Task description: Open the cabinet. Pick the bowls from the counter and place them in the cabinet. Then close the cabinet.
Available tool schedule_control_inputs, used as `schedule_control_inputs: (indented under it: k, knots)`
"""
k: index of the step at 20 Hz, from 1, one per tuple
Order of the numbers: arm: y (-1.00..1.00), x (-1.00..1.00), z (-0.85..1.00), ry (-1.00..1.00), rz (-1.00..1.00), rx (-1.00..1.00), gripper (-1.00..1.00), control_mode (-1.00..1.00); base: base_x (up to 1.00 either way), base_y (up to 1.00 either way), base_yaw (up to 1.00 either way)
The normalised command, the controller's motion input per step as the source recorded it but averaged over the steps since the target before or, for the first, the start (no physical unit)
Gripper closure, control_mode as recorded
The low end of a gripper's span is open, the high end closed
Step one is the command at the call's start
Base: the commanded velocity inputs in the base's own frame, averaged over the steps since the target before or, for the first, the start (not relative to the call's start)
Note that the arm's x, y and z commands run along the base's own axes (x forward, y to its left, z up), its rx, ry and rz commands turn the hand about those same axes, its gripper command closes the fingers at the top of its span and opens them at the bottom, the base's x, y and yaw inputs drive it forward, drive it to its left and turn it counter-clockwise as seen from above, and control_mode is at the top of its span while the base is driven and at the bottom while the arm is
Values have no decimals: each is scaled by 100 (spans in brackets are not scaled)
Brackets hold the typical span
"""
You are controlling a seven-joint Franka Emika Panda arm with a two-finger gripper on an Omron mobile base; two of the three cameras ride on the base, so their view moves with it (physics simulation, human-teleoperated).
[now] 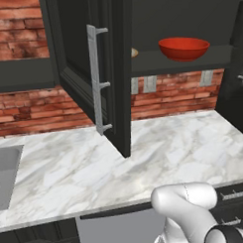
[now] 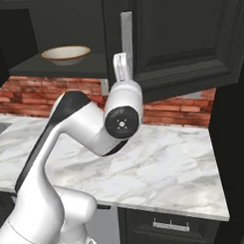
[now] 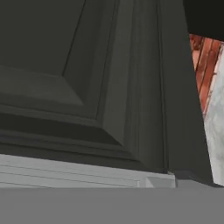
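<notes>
Hand view, cabinet point(image 3: 87, 78) door just before jaws

The cabinet shelf point(image 1: 191, 61) is a dark ledge above the brick backsplash, and it carries both bowls. The glossy red bowl point(image 1: 184, 48) sits upright on it toward the right in the left base view. The tan-rimmed bowl point(image 2: 66, 54) with its cream inside stands upright on the same shelf, well apart from the red one. Below, the surface point(image 1: 159, 152) is a white marble slab with grey veins; a grey sink basin point(image 1: 5, 172) is set into its left end.
</notes>
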Motion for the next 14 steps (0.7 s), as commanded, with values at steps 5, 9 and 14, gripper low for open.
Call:
schedule_control_inputs:
  k: [5,9,14]
  knots:
    - [3,100,0,23,0,0,-100,-100,0,0,0]
    - [3,100,-7,21,0,0,-100,-100,0,0,0]
    - [0,100,-3,22,0,0,-100,-100,0,0,0]
